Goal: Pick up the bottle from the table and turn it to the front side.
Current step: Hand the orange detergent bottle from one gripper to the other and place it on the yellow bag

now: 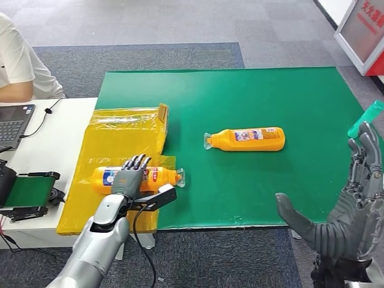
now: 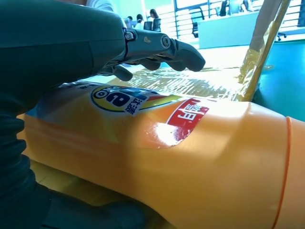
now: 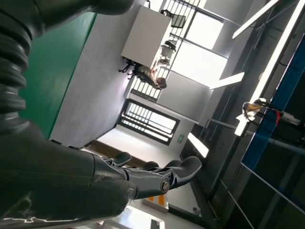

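The left hand (image 1: 130, 174) is resting over an orange bottle (image 1: 158, 177) that is lying on its side on the yellow plastic sheet (image 1: 113, 135) at the edge of the green table (image 1: 272, 96), its clear cap pointing away from the hand toward the table's middle. In the left wrist view the fingers (image 2: 162, 45) are reaching across the top of the bottle, stretched out rather than wrapped under it, so the hand is touching or hovering just above it; a firm grip is not showing. A printed label is facing up, directly under the palm.

A second orange bottle (image 1: 246, 139) is lying on its side on the green cloth, well beyond the left hand and apart from the right hand (image 1: 348, 210), which is hanging open with fingers spread and nothing in it, off the table's near corner.

Judging from this, neither bottle is lifted; whether the upturned labels are the front sides is not clear, but the scene is fitting a bottle being let go, not a grasp being closed.
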You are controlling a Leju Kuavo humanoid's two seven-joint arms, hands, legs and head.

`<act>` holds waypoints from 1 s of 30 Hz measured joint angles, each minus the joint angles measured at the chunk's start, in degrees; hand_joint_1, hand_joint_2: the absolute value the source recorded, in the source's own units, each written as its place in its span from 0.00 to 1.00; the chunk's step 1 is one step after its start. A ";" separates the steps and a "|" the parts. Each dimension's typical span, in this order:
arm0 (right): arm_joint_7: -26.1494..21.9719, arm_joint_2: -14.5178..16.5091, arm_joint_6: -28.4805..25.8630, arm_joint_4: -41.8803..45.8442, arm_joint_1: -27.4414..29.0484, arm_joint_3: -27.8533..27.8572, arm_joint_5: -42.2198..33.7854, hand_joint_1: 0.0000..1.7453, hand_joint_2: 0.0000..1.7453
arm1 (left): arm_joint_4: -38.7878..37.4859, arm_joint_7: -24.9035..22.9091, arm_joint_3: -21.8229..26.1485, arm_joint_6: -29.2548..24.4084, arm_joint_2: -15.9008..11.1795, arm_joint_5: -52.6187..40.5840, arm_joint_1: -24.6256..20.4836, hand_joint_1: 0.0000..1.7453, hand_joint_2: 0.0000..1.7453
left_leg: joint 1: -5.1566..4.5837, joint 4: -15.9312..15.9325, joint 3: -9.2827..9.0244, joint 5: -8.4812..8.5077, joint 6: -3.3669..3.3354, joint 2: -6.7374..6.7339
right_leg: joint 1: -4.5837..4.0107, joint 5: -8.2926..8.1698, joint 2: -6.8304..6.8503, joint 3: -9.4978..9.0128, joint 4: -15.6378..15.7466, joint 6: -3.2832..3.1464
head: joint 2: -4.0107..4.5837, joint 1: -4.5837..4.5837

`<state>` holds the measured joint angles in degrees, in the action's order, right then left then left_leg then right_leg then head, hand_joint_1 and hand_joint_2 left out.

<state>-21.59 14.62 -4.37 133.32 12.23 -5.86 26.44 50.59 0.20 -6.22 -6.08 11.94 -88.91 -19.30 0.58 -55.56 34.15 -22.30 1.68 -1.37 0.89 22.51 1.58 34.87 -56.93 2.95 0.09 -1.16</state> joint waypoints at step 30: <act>1.21 0.03 0.84 -0.19 0.91 0.24 1.99 0.00 1.00 | 31.97 0.08 0.13 3.13 2.57 2.41 12.70 0.00 0.00 | 0.01 0.00 0.10 -0.01 0.01 -0.01 | -0.01 0.01 -0.02 0.14 0.00 0.00 | 0.00 0.01</act>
<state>-20.39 14.65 -3.54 133.13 13.14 -5.63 28.43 82.57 0.27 -6.09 -2.95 14.51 -86.51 -6.60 0.58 -55.56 34.25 -22.31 1.69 -1.37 0.88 22.52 1.56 35.02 -56.93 2.95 0.09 -1.15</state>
